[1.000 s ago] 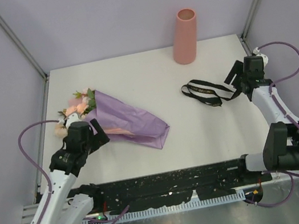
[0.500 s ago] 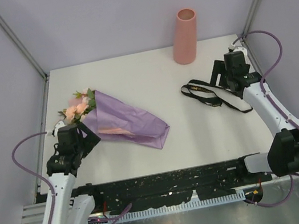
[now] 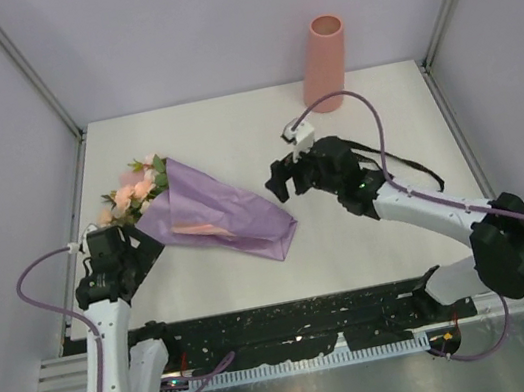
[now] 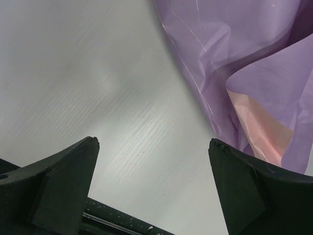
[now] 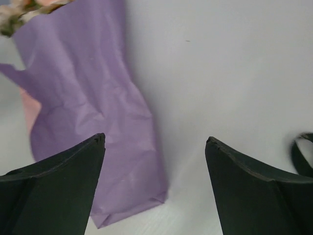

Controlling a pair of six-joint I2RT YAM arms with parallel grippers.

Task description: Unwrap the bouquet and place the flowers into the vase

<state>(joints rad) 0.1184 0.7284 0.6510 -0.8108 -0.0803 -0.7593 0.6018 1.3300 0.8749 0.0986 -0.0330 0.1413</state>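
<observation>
Purple paper over pink, crinkled: bouquet, lying on its side on the left half of the tabletop, flowers at the far-left end, narrow end toward the near centre.
Handling, by my estimate: light, limp wrap that tears easily; thin stems and soft blooms that would crush.
Best hold: a loose paper edge to peel back, then the stems low down, never the heads.
Vase: upright at the far edge, right of centre, well apart.
Ribbon: off the bundle, loose on the tabletop to the right.
Left jaws: spread wide, empty, over bare tabletop just beside the wrap.
Right jaws: spread wide, empty, near the narrow end.
Change since a second ago: my right arm has swung from the ribbon across to the bouquet; my left has drawn back off the wrap.
</observation>
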